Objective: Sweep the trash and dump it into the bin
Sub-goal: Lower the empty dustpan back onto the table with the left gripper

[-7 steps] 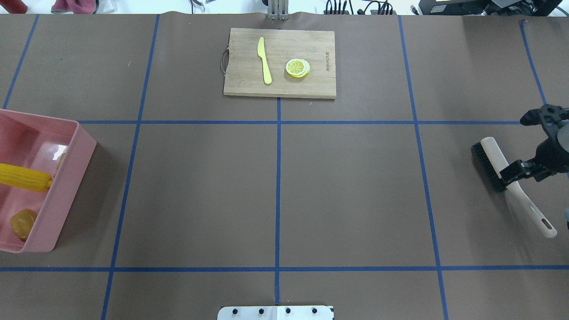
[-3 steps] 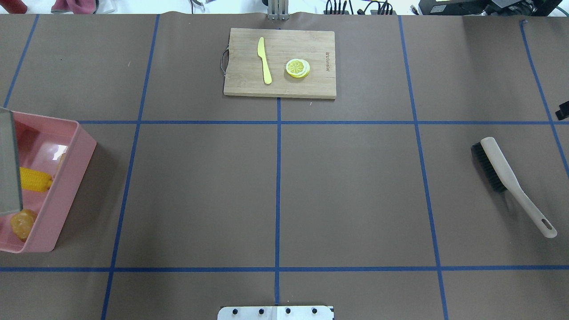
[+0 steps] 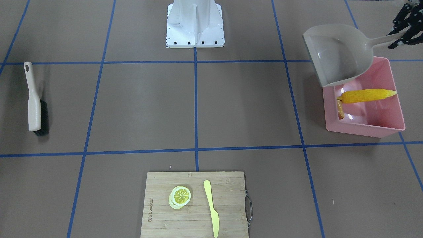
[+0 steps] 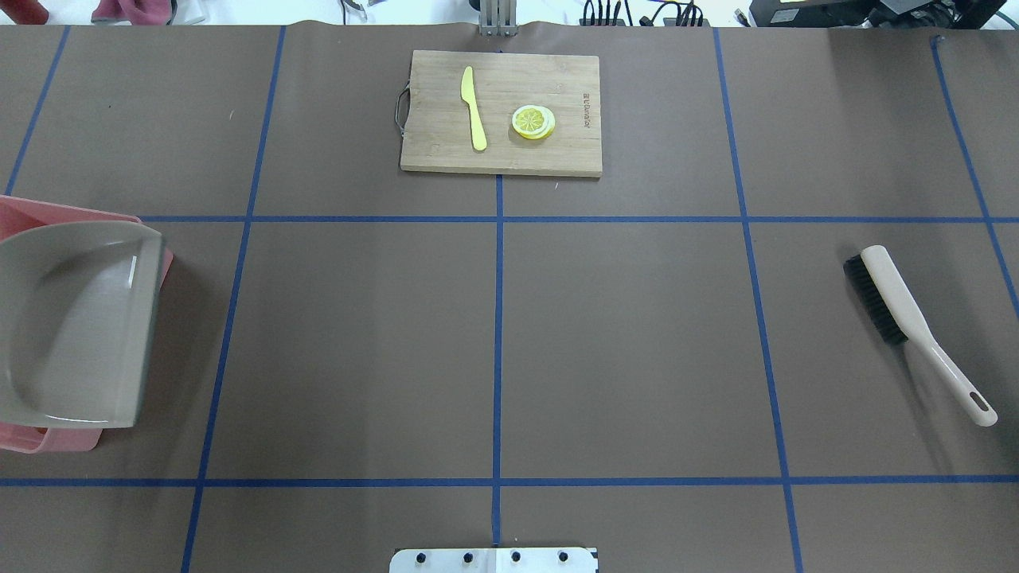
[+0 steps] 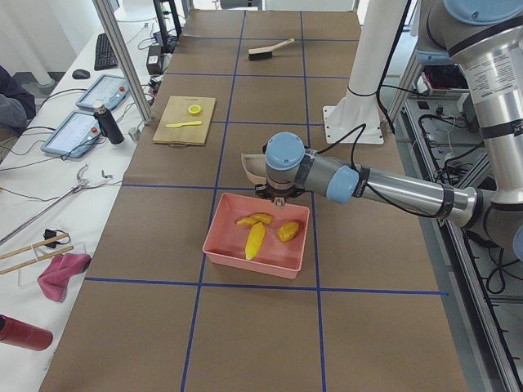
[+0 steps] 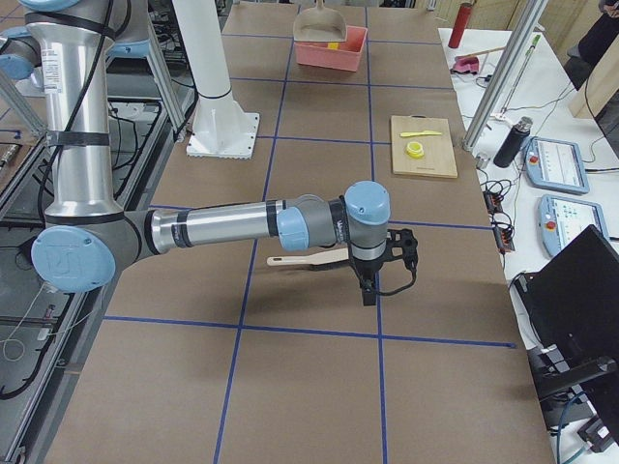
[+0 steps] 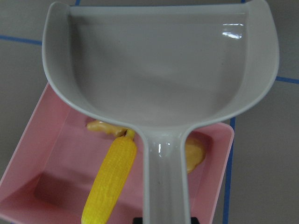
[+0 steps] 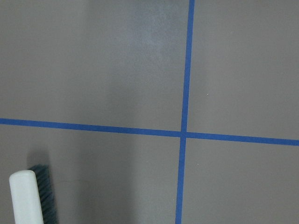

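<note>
My left gripper [image 3: 398, 36] is shut on the handle of the beige dustpan [image 3: 337, 54] and holds it level above the near end of the pink bin [image 3: 363, 129]. The dustpan is empty in the left wrist view [image 7: 159, 65]. The corn cob [image 7: 112, 179], the ginger root [image 7: 105, 127] and the potato [image 7: 195, 156] lie inside the bin. In the overhead view the dustpan [image 4: 72, 318] hides most of the bin [image 4: 64, 439]. My right gripper [image 6: 387, 261] hovers beside the brush [image 6: 305, 259]; it is open.
The brush [image 4: 899, 306] lies on the table at the right. A wooden cutting board [image 4: 501, 155] at the far middle carries a pale yellow knife [image 4: 474, 107] and a lemon slice [image 4: 533, 122]. The robot's white base [image 3: 195, 24] stands at the near edge.
The dustpan has swung from on edge to level over the bin, covering it in the overhead view. My right gripper has left the brush and moved out of that view.
</note>
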Robot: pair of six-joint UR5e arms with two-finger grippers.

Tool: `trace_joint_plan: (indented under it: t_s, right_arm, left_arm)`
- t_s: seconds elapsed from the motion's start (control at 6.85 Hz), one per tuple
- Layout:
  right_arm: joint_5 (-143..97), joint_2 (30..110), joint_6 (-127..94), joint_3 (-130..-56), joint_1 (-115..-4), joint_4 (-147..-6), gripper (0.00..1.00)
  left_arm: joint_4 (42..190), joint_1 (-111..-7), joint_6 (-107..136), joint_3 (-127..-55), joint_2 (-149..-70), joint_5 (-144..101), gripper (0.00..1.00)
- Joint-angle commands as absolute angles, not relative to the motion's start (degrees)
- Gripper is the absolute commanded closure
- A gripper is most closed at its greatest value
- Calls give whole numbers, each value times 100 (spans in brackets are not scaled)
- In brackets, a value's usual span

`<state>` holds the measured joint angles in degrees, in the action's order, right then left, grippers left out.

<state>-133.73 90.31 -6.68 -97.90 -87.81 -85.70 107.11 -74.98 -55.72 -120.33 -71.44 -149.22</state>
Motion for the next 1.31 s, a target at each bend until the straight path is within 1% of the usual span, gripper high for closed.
trace_joint_plan:
  t_s: [0.0, 0.15, 0.44, 0.73, 0.88, 1.17]
  right_arm:
    - [-13457, 9140, -633, -9686, -8859, -8552, 0]
    - [-13456, 9184, -633, -9633, -8859, -8543, 0]
    - [-13465, 9141, -633, -9772, -8955, -8604, 0]
    - [-13230, 9149, -624, -9782, -8956, -8561, 0]
    - [-13228, 9141, -641, -9791, -8956, -8578, 0]
    - [-13202, 9184, -676, -9765, -8956, -8561, 0]
  left_arm:
    - [12694, -6053, -3392, -11376, -7923, -14226, 100]
    - [12778, -5568, -2940, -11156, -8424, -13855, 100]
    - [12762, -5013, -2418, -10584, -9531, -13512, 100]
    - [12814, -4423, -2128, -10285, -9973, -12599, 100]
    - [12806, -4177, -2101, -10248, -10080, -12516, 100]
    - [12736, -4035, -1881, -10117, -10160, -12498, 100]
